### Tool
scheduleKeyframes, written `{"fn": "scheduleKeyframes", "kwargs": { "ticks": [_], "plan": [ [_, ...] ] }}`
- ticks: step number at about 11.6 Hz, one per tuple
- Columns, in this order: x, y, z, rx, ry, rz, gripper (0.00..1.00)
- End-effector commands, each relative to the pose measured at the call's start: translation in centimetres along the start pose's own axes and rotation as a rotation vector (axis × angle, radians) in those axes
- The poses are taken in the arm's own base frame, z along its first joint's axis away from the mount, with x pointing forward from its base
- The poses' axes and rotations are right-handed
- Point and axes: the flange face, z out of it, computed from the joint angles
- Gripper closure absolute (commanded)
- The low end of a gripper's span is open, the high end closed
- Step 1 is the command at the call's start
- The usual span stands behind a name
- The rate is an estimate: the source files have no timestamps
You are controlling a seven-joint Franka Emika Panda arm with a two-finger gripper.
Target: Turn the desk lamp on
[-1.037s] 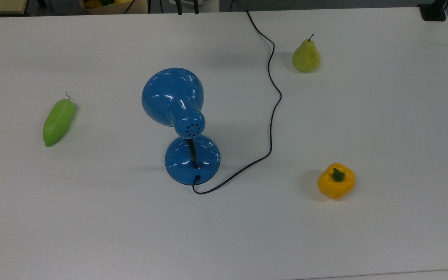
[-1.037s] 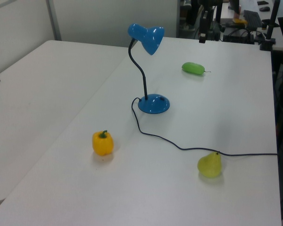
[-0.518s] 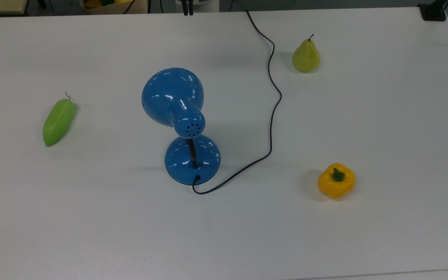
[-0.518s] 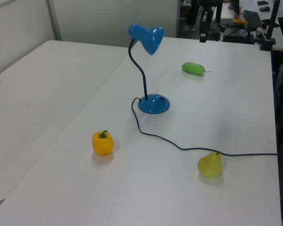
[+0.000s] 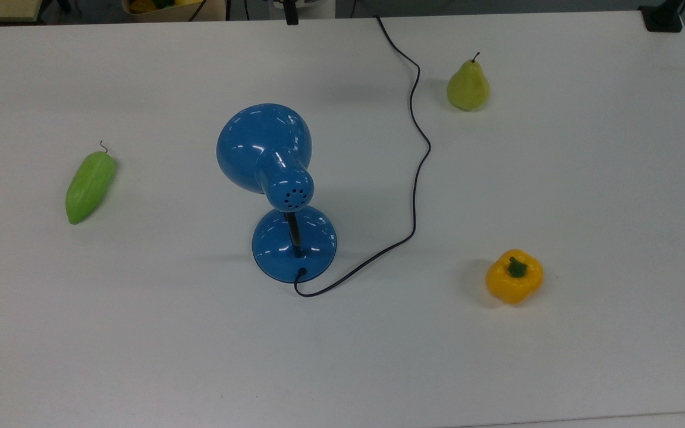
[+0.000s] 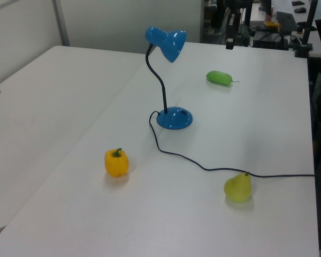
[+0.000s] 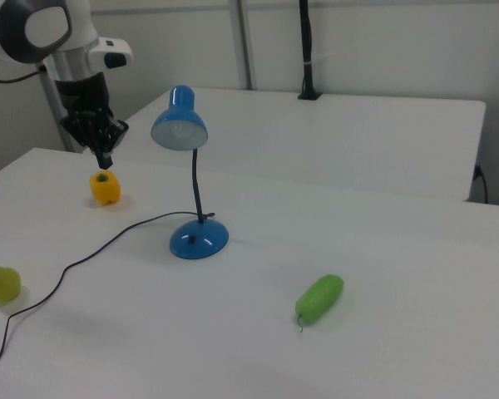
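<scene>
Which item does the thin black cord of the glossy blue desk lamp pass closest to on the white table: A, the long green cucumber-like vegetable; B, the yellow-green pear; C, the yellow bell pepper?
B: in the left view the cord of the desk lamp runs right beside the pear, well apart from the bell pepper and the green vegetable.

You have one blue desk lamp (image 5: 271,178) with one thin black cord (image 5: 417,172) on the white table (image 5: 586,178). Around it you can count three pieces of produce: one yellow bell pepper (image 5: 514,277), one green-yellow pear (image 5: 468,85), and one green vegetable (image 5: 89,186), possibly a cucumber.
</scene>
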Motion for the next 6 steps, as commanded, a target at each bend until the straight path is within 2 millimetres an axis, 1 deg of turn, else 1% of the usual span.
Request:
{"fn": "scheduleKeyframes", "kwargs": {
  "ticks": [1,3,6],
  "plan": [
    [-0.1,0.0,0.7,0.020,-0.004,0.007,1.00],
    [-0.2,0.1,1.2,0.020,-0.015,0.009,1.00],
    [-0.5,-0.2,3.5,0.020,-0.052,-0.029,1.00]
  ]
}}
